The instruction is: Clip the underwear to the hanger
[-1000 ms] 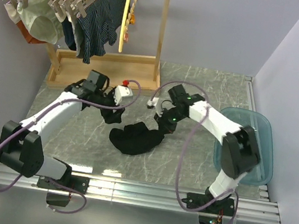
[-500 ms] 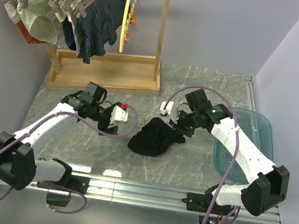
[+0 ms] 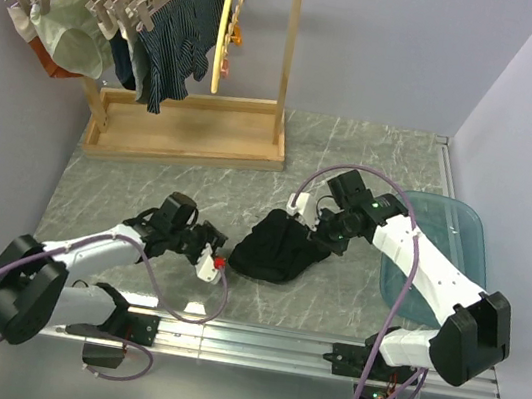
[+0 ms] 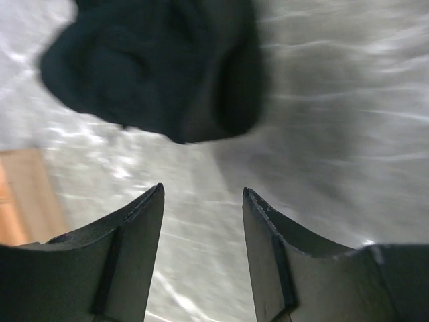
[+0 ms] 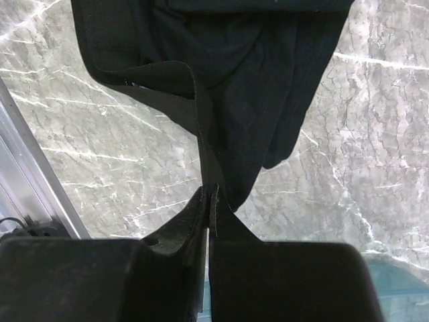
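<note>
The black underwear (image 3: 279,247) lies bunched on the marble table, its right edge lifted. My right gripper (image 3: 325,231) is shut on that edge; in the right wrist view the waistband (image 5: 201,127) runs straight into the pinched fingertips (image 5: 212,193). My left gripper (image 3: 215,260) sits low over the table just left of the underwear, jaws open with only bare table between them (image 4: 202,194); the black bundle (image 4: 154,74) lies ahead of its fingertips. The yellow hanger (image 3: 228,32) with orange-red clips hangs on the wooden rack at the back.
A wooden rack (image 3: 191,127) at the back left carries beige clip hangers with dark striped shorts (image 3: 174,43) and pale green underwear (image 3: 69,37). A teal plastic bin (image 3: 454,260) stands at the right edge. A metal rail (image 3: 255,334) runs along the near edge.
My left arm swung from the rack base down toward the near edge and now points at the underwear, jaws narrowed. My right gripper dragged the underwear rightward.
</note>
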`<move>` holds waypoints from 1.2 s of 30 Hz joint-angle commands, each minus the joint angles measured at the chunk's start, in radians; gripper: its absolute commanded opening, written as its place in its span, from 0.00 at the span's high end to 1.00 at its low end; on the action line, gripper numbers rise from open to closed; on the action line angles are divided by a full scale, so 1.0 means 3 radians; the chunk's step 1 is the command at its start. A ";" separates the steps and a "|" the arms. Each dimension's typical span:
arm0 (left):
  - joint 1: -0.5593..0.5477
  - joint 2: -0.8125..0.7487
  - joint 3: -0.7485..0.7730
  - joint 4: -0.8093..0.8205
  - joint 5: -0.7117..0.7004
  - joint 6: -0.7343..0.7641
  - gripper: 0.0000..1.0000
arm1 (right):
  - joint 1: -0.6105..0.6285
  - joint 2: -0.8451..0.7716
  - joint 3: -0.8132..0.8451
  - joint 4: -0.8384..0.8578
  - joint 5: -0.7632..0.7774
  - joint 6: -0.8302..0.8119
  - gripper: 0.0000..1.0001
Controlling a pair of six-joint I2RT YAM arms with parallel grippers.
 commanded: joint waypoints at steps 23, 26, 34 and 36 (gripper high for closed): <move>-0.0368 0.0339 -0.0169 0.0469 0.0339 0.1427 0.45 | -0.0086 -0.0129 -0.0088 0.0076 -0.0078 0.0084 1.00; -0.0383 0.0355 -0.0174 0.0403 0.0303 0.1478 0.45 | -0.0096 -0.0129 -0.0108 0.0086 -0.0088 0.0084 1.00; -0.0450 0.0365 -0.0184 0.0571 0.0308 0.1253 0.67 | -0.0127 -0.0185 -0.0133 0.0076 -0.0098 0.0068 1.00; -0.0521 0.0395 -0.0083 0.0724 0.0272 0.0815 0.80 | -0.0132 -0.0211 -0.0134 0.0086 -0.0108 0.0084 1.00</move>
